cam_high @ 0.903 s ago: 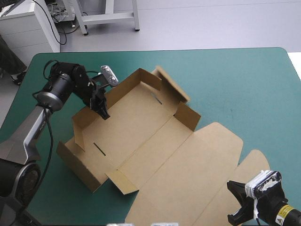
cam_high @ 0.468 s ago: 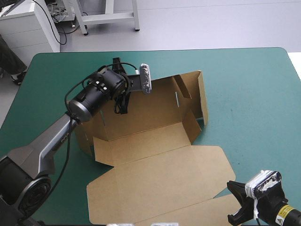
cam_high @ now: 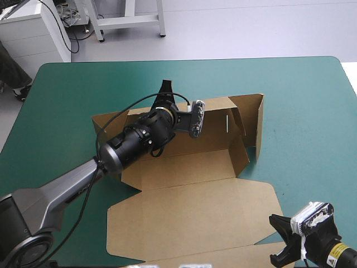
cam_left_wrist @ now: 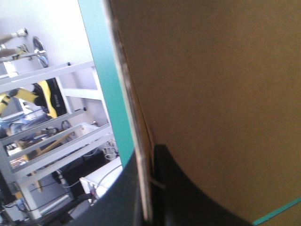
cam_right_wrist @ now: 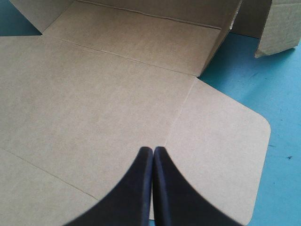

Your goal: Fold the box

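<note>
Left gripper (cam_left_wrist: 149,157), pinching the box (cam_high: 189,209) wall between its jaws, had swung it square for tucking; right gripper (cam_right_wrist: 153,150) stayed closed, empty

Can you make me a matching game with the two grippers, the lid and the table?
Things:
1. left gripper
2. right gripper
3. lid
4. table

States:
A. teal-green
B. shut, holding nothing
C. shut on the box
D. brown, lying flat

Pairs: 1-C, 2-B, 3-D, 4-A
</note>
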Controlling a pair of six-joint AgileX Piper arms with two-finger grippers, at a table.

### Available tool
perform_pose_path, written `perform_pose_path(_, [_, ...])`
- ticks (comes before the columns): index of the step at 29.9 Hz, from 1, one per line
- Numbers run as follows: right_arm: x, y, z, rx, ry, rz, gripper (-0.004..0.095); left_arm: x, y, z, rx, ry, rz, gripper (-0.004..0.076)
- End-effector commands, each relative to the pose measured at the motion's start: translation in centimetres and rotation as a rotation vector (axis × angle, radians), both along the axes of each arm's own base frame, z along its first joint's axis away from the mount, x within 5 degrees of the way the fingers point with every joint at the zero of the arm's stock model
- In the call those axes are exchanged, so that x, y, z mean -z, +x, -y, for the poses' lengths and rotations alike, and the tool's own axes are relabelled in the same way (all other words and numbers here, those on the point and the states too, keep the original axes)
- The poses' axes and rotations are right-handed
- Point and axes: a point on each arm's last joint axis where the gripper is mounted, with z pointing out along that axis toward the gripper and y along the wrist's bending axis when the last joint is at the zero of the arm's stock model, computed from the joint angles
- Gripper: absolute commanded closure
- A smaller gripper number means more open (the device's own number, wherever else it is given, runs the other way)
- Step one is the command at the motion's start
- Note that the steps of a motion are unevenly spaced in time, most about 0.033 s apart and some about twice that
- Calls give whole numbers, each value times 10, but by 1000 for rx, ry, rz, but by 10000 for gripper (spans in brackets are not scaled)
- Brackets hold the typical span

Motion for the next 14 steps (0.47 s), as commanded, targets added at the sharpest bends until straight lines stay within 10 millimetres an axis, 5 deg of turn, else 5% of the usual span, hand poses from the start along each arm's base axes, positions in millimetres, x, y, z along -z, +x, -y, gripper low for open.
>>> perform_pose_path(1, [-14,3,-1,12,46,75,923,-11,-19,-5,75,-46,103,731])
perform_pose_path(14, [-21,7,-1,32,95,144,922,14,-46,-32,174,-86,193,731])
